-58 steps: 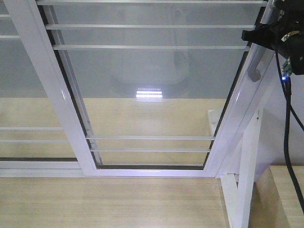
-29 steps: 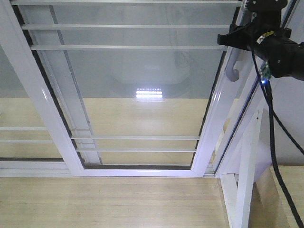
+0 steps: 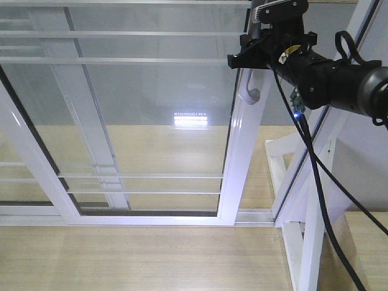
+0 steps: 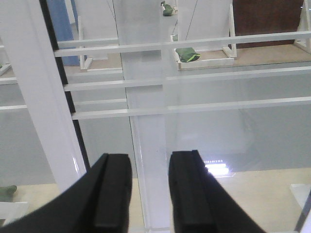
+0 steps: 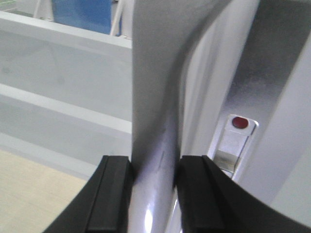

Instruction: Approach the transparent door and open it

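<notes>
The transparent door (image 3: 151, 115) fills the front view, clear glass in a white frame with thin horizontal bars. Its curved grey pull handle (image 3: 249, 91) runs down the right stile (image 3: 239, 163). My right gripper (image 3: 254, 57) is shut on the handle's upper part. In the right wrist view both black fingers (image 5: 114, 194) press against the grey handle (image 5: 153, 111), the gripper (image 5: 153, 194) closed around it. My left gripper (image 4: 149, 194) is open with nothing between its fingers; it faces the glass and a white stile (image 4: 148, 145).
A bare slanted white jamb post (image 3: 342, 115) stands right of the door, with an open gap and floor track (image 3: 254, 214) between. A white frame stand (image 3: 306, 230) sits at lower right. Black cables (image 3: 315, 182) hang from the right arm. A second glass panel (image 3: 73, 109) overlaps behind.
The door has slid left with my right gripper holding its handle. The gap between the handle stile and the jamb post has widened. The right arm reached further left.
</notes>
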